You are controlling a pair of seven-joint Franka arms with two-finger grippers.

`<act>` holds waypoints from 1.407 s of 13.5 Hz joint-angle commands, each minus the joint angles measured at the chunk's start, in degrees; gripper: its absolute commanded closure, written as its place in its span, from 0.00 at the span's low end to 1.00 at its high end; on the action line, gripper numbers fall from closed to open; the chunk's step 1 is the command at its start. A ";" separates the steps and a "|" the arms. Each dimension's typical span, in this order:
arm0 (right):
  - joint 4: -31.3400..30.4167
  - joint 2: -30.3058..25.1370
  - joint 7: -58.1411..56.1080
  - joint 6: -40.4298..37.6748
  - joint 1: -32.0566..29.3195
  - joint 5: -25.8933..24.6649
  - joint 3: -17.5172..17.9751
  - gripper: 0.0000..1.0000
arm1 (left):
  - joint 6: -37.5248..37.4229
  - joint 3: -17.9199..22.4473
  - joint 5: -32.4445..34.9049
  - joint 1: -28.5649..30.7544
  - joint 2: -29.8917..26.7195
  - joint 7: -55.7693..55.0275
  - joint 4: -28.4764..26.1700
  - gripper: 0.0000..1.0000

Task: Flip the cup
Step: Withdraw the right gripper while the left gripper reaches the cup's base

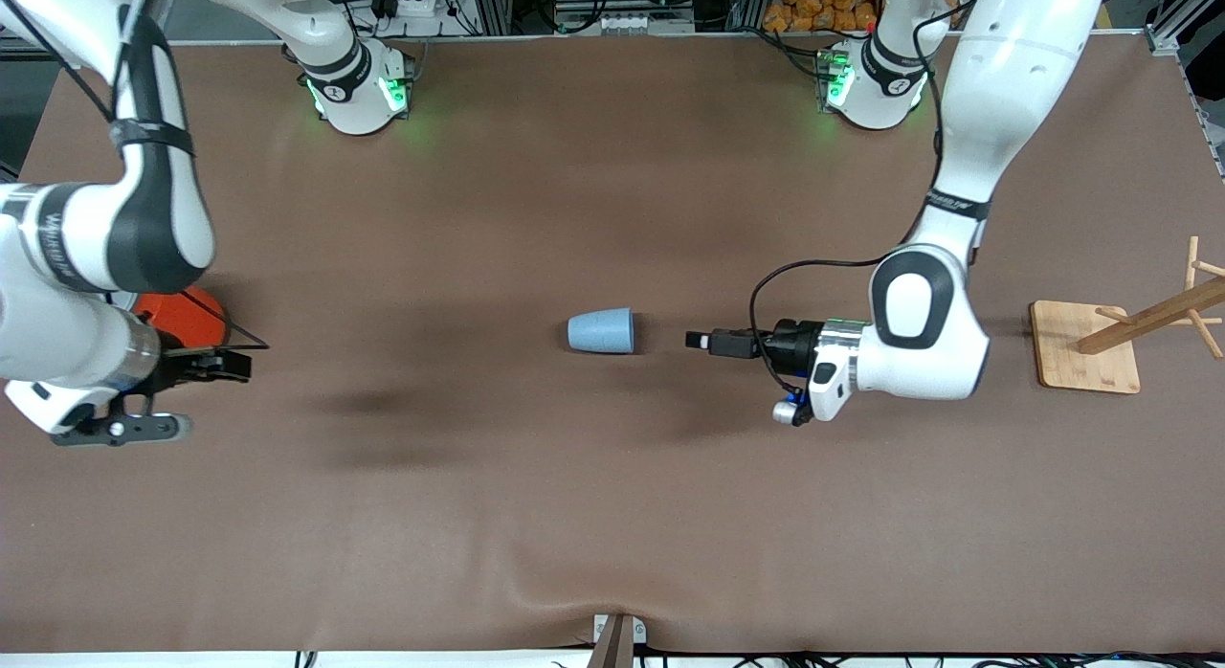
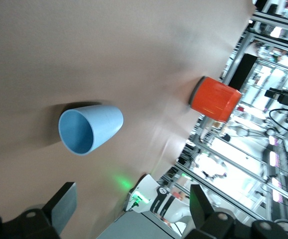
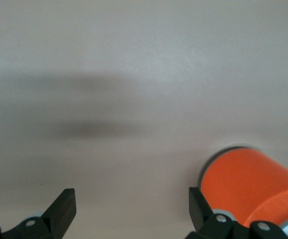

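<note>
The light-blue cup [image 1: 601, 331] lies on its side in the middle of the brown table, its wide mouth turned toward the left arm's end. In the left wrist view the cup [image 2: 89, 128] shows its darker blue inside. My left gripper [image 1: 701, 341] is well above the table, a short gap from the cup's mouth and pointing at it. It is open and empty [image 2: 131, 209]. My right gripper [image 1: 234, 362] is open and empty [image 3: 131, 209] at the right arm's end of the table, beside the orange can.
An orange can [image 1: 182, 314] with a grey end sits at the right arm's end, partly hidden by the right arm; it also shows in both wrist views [image 3: 253, 184] [image 2: 215, 98]. A wooden mug rack [image 1: 1086, 347] stands at the left arm's end.
</note>
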 commanded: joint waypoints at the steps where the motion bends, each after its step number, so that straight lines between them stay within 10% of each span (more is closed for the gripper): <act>1: -11.66 -9.07 1.11 4.39 -1.60 1.06 0.98 0.00 | 2.33 -0.42 -9.36 -1.54 2.45 8.84 -2.41 0.00; 6: -18.74 -16.04 0.33 2.67 -8.08 3.06 1.07 0.00 | 6.54 -0.33 -20.90 -6.90 7.82 14.84 -0.83 0.00; 9: -14.36 -15.95 0.84 -4.63 -9.08 8.62 1.24 0.00 | 7.69 -0.33 -23.89 -9.10 9.40 15.11 -0.74 0.00; 19: -0.38 -17.45 2.88 -17.01 -6.08 1.94 1.51 0.00 | 7.87 -0.25 -23.99 -9.98 11.59 18.10 -0.74 0.00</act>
